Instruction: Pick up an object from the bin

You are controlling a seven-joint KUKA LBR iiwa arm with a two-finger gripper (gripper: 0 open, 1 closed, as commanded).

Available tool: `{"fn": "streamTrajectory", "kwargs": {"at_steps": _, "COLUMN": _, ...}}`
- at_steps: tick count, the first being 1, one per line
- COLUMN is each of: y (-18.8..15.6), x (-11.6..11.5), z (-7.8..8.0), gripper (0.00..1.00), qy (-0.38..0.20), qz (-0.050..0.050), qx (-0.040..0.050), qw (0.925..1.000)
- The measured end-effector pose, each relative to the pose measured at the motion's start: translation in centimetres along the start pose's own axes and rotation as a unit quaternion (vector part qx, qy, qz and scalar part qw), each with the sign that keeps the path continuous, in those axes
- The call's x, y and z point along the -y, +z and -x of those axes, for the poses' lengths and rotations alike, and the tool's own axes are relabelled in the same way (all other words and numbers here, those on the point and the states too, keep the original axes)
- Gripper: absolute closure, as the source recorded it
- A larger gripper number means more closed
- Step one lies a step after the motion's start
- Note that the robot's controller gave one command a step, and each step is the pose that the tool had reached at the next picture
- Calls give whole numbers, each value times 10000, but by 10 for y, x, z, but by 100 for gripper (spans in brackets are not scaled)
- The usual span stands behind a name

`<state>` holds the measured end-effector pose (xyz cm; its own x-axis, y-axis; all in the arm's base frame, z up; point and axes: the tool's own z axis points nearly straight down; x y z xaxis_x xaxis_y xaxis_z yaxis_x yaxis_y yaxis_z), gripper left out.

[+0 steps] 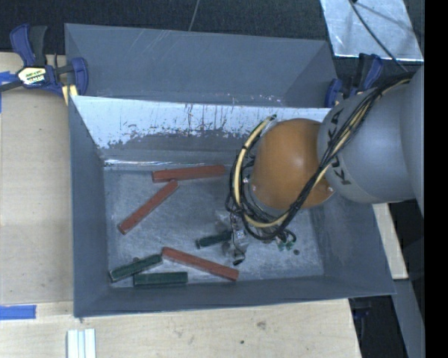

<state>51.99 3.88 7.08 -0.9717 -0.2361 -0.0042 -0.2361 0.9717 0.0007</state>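
Jaws low over the bin (88,200) floor, apart or together cannot be told, beside a short green stick (211,239) near the middle. Nothing appears lifted; grasping and raising likely remain.

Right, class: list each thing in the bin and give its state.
Upper brown stick: flat, along the far wall.
Middle brown stick: flat, slanted.
Lower brown stick: flat, near front.
Left green stick: flat.
Front green stick: flat, beside it.
Short green stick: flat, one end by the gripper.
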Motion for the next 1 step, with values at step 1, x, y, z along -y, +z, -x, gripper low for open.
{"fn": "streamTrajectory", "kwargs": {"at_steps": 1, "y": 0, "x": 0, "z": 0, "gripper": 100, "qy": 0, "qz": 0, "qx": 0, "qw": 10000}}
